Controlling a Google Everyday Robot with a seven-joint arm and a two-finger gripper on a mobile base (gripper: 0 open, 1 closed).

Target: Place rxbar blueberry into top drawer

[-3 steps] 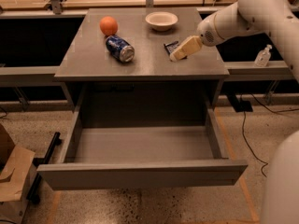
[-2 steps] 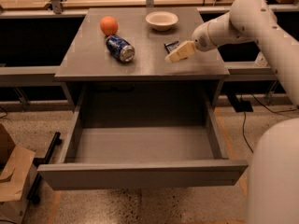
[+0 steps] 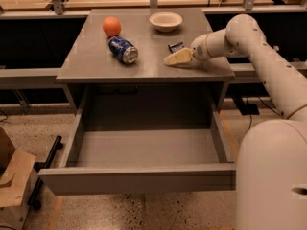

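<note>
The rxbar blueberry (image 3: 175,46) is a small dark bar lying flat on the grey cabinet top (image 3: 96,56), right of centre. My gripper (image 3: 175,58) is low over the cabinet top, just in front of the bar and pointing left; its tip hides the bar's near edge. I cannot tell whether it touches the bar. The top drawer (image 3: 139,178) is pulled wide open below the cabinet top, and its grey inside holds nothing.
A blue soda can (image 3: 123,50) lies on its side at centre left of the top. An orange (image 3: 111,26) sits behind it. A white bowl (image 3: 165,21) stands at the back. A cardboard box (image 3: 12,176) is on the floor at left.
The arm has swung down and left. The gripper now sits lower and nearer the front edge, and the dark bar shows behind it instead of under it.
</note>
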